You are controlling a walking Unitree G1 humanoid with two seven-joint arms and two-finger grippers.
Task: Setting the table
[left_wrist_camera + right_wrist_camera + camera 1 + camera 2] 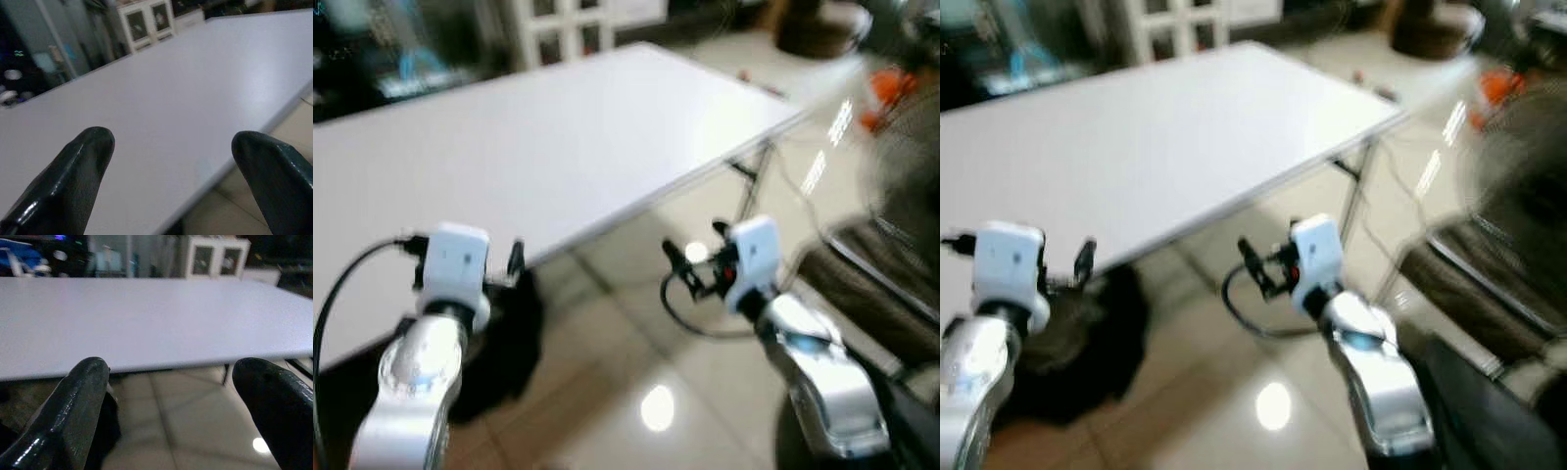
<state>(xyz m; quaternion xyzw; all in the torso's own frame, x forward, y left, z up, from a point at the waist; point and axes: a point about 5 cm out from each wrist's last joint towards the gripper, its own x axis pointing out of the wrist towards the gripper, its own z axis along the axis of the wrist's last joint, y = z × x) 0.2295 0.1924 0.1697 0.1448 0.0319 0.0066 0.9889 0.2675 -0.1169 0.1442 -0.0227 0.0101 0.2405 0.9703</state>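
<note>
- White table (pixel 558 137) runs across the head views, a long flat top on thin metal legs (pixel 754 181); its near edge slants from lower left up to the far right corner.
- Left gripper (pixel 168 181) held at the table's near edge, over the top's margin; fingers (pixel 73 181) spread wide apart, nothing between them.
- Right gripper (pixel 171 411) held off the table, over the floor just in front of the near edge; fingers (pixel 73 406) spread wide too, holding nothing.
- Glossy beige tile floor (pixel 636 362) below both arms, with lamp glare on it.
- Dark shape (pixel 504 343) lies on the floor under the table edge near the left arm; too blurred to identify.
- White cabinet (pixel 215 257) with glazed doors stands beyond the table's far side.
- Head views blurred; right-hand side of scene smeared, with something orange (pixel 893 88) at the far right.
</note>
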